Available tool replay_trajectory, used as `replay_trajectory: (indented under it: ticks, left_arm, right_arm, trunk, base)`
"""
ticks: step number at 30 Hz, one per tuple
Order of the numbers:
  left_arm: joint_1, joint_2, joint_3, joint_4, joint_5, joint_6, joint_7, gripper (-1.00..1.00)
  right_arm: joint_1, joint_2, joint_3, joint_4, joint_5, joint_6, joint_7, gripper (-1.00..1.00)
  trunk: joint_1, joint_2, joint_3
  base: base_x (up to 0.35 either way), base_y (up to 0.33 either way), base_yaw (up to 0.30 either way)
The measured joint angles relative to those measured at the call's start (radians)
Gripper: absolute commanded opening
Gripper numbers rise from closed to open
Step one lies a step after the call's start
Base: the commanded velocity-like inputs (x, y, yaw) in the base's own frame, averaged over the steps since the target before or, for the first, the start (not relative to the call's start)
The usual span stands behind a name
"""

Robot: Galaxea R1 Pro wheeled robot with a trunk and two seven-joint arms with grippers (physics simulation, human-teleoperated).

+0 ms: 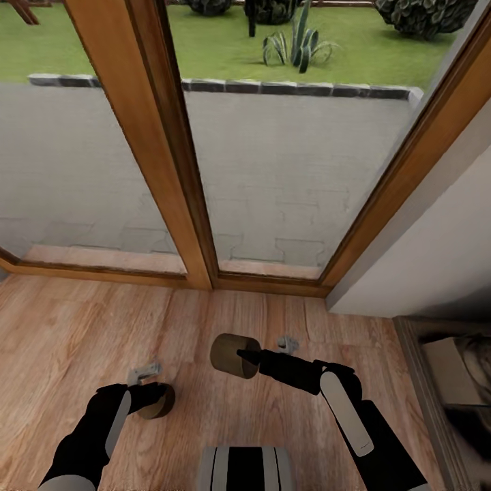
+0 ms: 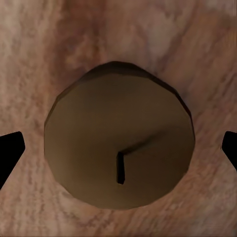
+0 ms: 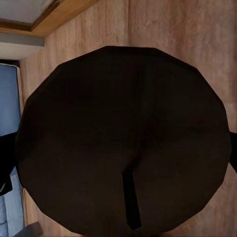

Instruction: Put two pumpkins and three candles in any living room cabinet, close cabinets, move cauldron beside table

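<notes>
Window (image 1: 273, 170) with wooden frame (image 1: 170, 157) straight ahead; paving and lawn behind the glass. Wood floor (image 1: 82, 320) runs from the frame's sill back toward the robot.

Right gripper (image 1: 249, 356): holds a candle (image 1: 234, 355) off the floor, on the robot's side of the sill, below the frame's middle post. Candle tilted, round end face turned toward the right arm. Jaws pinching it; one dark finger lies across its face. In the right wrist view the candle's wick end (image 3: 123, 143) sits right up against the camera, dark, with finger edges just showing at both sides.

Left gripper (image 1: 158, 401): at a second candle (image 1: 158, 404), nearer the robot than the first and toward the left arm's side. Whether that candle rests on the floor or is lifted, cannot tell. In the left wrist view its tan top with bent wick (image 2: 118, 148) lies between two dark fingertips (image 2: 10, 148), each with a gap to the candle: jaws spread, not touching it.

Right of the frame, a pale wall (image 1: 436, 259); at its foot a dark-edged opening, contents blurred.
</notes>
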Motion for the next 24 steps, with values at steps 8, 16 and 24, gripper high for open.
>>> replay_trajectory:
  ticks: [8, 16, 24]
  left_arm:
    - [0.000, 0.000, 0.000, 0.000, -0.002, -0.007, 0.000, 1.00]
    - [0.000, -0.001, -0.001, 0.001, 0.001, -0.072, 0.000, 1.00]
    - [0.000, -0.002, 0.000, 0.003, 0.001, -0.082, 0.000, 1.00]
  right_arm:
    - [0.000, 0.000, 0.000, 0.000, 0.000, 0.000, 0.000, -1.00]
    - [0.000, -0.001, 0.000, 0.000, -0.002, -0.001, 0.000, -1.00]
    - [0.000, -0.001, 0.000, 0.000, -0.002, -0.001, 0.000, -1.00]
  trunk:
    - [0.004, -0.002, -0.031]
    - [0.005, -0.003, -0.047]
    - [0.005, -0.003, -0.047]
  base:
    - [0.000, 0.000, 0.000]
    - [0.000, 0.000, 0.000]
    - [0.000, 0.000, 0.000]
